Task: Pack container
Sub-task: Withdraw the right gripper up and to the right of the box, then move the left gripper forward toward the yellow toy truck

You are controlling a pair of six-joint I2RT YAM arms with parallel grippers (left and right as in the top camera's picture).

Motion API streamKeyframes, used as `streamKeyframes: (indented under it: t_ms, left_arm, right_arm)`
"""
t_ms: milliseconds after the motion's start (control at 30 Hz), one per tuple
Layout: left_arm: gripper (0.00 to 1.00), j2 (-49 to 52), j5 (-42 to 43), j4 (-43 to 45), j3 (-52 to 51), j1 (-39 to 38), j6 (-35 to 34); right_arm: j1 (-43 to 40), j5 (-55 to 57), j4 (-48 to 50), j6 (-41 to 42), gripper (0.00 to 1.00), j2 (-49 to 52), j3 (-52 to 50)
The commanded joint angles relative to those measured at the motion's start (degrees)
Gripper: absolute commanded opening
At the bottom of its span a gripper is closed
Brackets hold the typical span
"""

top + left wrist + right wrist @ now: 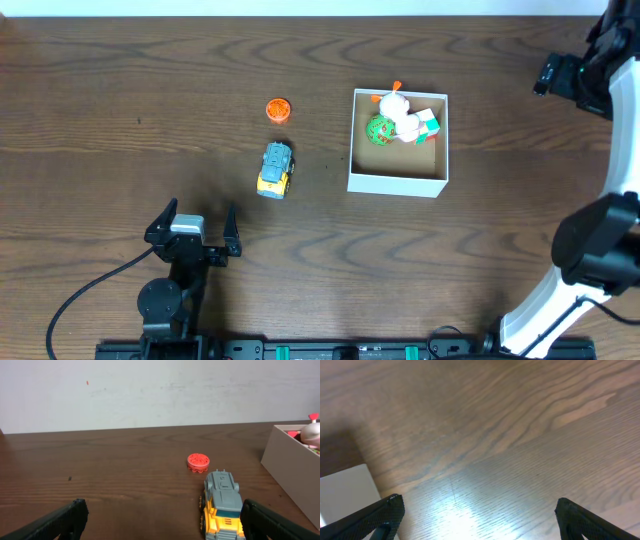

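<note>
Dark brown wood grain covers the table [120, 80], with a plain white wall behind it in the left wrist view. Seen from overhead, the container [397, 183] sits at about 2 o'clock from the table's middle. It is a square, shallow box with white walls and a brown floor. A white toy with orange bits [400, 112] and a green ball [380, 130] lie in its 12 o'clock half, the ball touching the toy at the toy's 8 o'clock. The 6 o'clock half of the floor is bare.

A blue and yellow toy truck [275, 168] stands on the wood at 9 o'clock from the container, apart from it. An orange disc [278, 109] lies at 12 o'clock from the truck, close by.

At 7 o'clock from the truck is the left gripper [197, 222], its jaws spread wide and holding nothing. The right gripper [480, 515] is up at 2 o'clock from the container, well apart, also wide open and empty over bare wood.
</note>
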Motion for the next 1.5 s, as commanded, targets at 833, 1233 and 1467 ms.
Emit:
streamKeyframes:
  t_ms: [833, 1233, 1467]
  left_arm:
    - [0.98, -0.35, 2.58, -1.75, -0.98, 0.09, -0.87]
    - [0.98, 1.68, 15.08, -9.40, 6.34, 0.09, -6.34]
    - [0.98, 16.46, 7.98, -22.53, 24.37, 0.09, -2.43]
  right_arm:
    - [-0.94, -0.20, -0.04, 1.01, 0.99, 2.40, -0.48]
    - [-0.94, -0.20, -0.02, 1.01, 0.99, 2.40, -0.48]
    - [-0.94, -0.20, -0.02, 1.01, 0.99, 2.40, -0.48]
